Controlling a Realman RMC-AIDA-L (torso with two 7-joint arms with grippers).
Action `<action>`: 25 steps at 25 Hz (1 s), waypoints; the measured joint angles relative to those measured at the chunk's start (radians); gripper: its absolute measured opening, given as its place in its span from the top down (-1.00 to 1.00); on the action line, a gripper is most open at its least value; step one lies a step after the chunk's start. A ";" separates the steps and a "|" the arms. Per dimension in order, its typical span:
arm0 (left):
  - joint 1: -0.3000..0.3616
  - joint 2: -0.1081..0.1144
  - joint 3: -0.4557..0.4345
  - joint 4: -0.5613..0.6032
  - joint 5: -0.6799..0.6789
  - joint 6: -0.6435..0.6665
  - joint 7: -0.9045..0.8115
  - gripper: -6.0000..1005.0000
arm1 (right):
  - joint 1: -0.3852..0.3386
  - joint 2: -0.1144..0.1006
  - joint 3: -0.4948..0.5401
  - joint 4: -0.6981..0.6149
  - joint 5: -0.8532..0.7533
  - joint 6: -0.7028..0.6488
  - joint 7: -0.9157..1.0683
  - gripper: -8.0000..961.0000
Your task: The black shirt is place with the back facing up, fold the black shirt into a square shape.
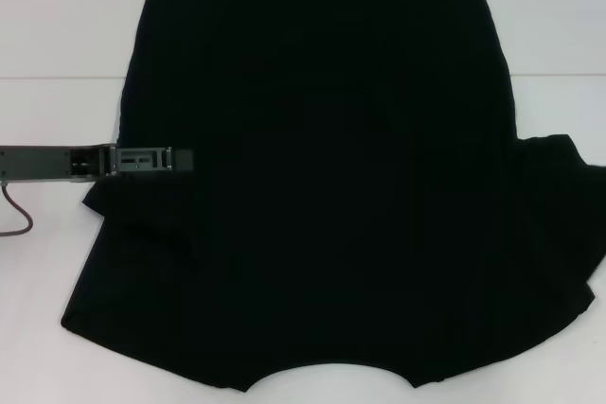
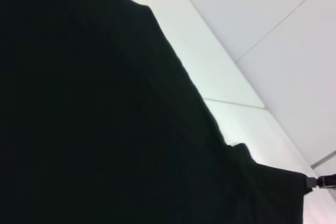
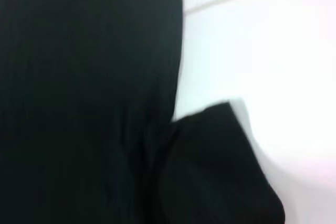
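At nine o'clock on the black shirt point(image 1: 322, 177), the left gripper point(image 1: 185, 158) reaches over its edge, grip state unreadable; first side fold pending, needing the sleeve pinched.

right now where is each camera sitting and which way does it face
Head view: up on the robot's head, looking down at the black shirt spread on the white table; the left pincer reaches in over its left edge.
Left wrist view: on the left arm, low over shirt and table.
Right wrist view: on the right arm, close over a sleeve; no arm shows.
All share the shirt.
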 joint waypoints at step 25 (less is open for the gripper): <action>0.008 0.002 -0.015 0.000 -0.047 0.005 -0.005 -0.87 | 0.104 0.141 -0.351 -0.171 -0.038 0.073 -0.248 0.85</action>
